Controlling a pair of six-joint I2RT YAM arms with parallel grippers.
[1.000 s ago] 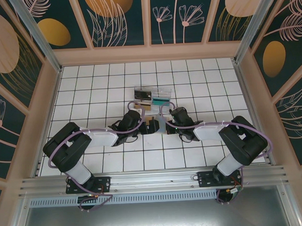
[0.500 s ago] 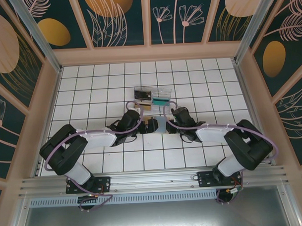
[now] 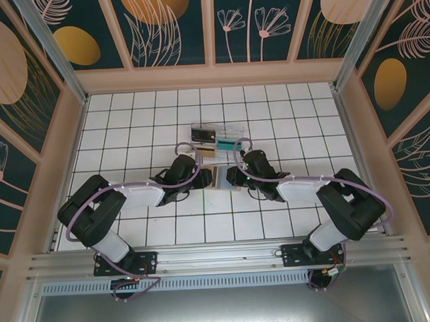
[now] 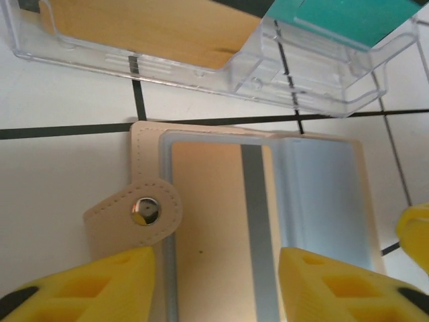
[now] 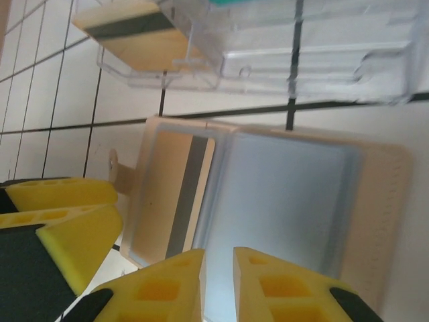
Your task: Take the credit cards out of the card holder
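Observation:
The card holder (image 4: 151, 144) lies open on the white tiles, tan outside with a snap tab (image 4: 144, 209). Its left half holds a tan credit card (image 4: 208, 221) with a grey stripe. Its right half (image 4: 322, 194) is blue-grey. My left gripper (image 4: 214, 288) stands open, its yellow fingers (image 4: 87, 288) either side of that card. My right gripper (image 5: 218, 282) hovers over the blue-grey half (image 5: 281, 194), jaws almost together with nothing seen between them. From above, the holder (image 3: 222, 177) sits between the left gripper (image 3: 203, 177) and the right gripper (image 3: 234, 176).
A clear plastic compartment tray (image 3: 218, 136) stands just beyond the holder. It holds a tan card (image 4: 147, 30) and a teal card (image 4: 342, 17). Low wooden walls (image 3: 212, 76) ring the tiled floor, with free tiles left and right of the arms.
Both wrists have edged up toward the tray. The holder now lies flatter between the grippers. The left gripper's jaws have come closer together.

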